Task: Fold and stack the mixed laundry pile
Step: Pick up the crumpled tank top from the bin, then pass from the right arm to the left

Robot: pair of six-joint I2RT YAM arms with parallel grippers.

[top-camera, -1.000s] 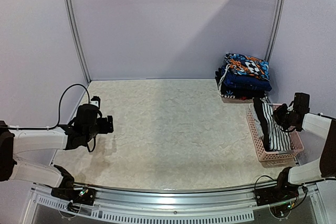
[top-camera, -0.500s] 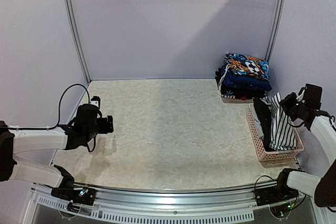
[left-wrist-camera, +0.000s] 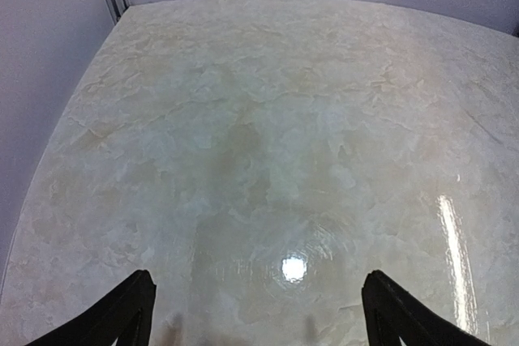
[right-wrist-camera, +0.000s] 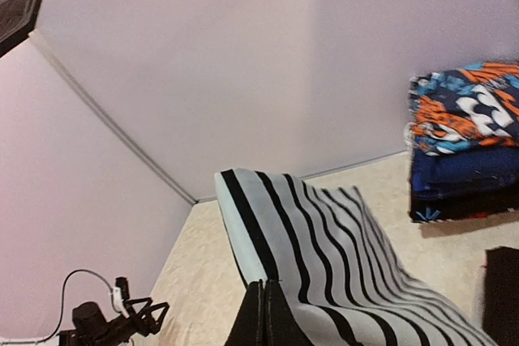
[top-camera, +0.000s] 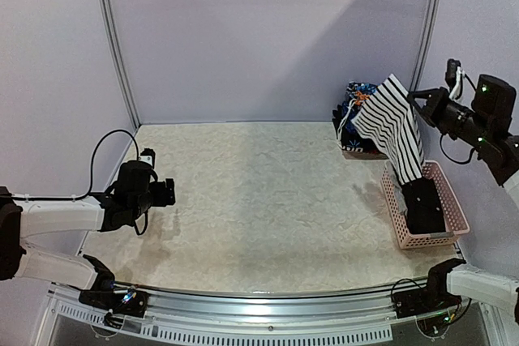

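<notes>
My right gripper (top-camera: 415,101) is shut on an edge of the black-and-white striped garment (top-camera: 392,129) and holds it high above the pink basket (top-camera: 456,231). The cloth hangs down, its lower end reaching the basket. A black garment (top-camera: 424,205) still lies in the basket. In the right wrist view the shut fingers (right-wrist-camera: 265,301) pinch the striped garment (right-wrist-camera: 340,241), which drapes away to the right. My left gripper (top-camera: 166,193) hovers over the left side of the table, open and empty; its fingertips (left-wrist-camera: 134,309) stand far apart over bare tabletop.
A folded stack of colourful and dark clothes (top-camera: 357,119) sits at the back right corner, partly behind the hanging striped cloth; the right wrist view shows the stack (right-wrist-camera: 466,147) too. Walls close in the table at the back and on both sides.
My right gripper has risen and pulled the striped garment up out of the basket, uncovering the black garment. The left arm has not moved.
</notes>
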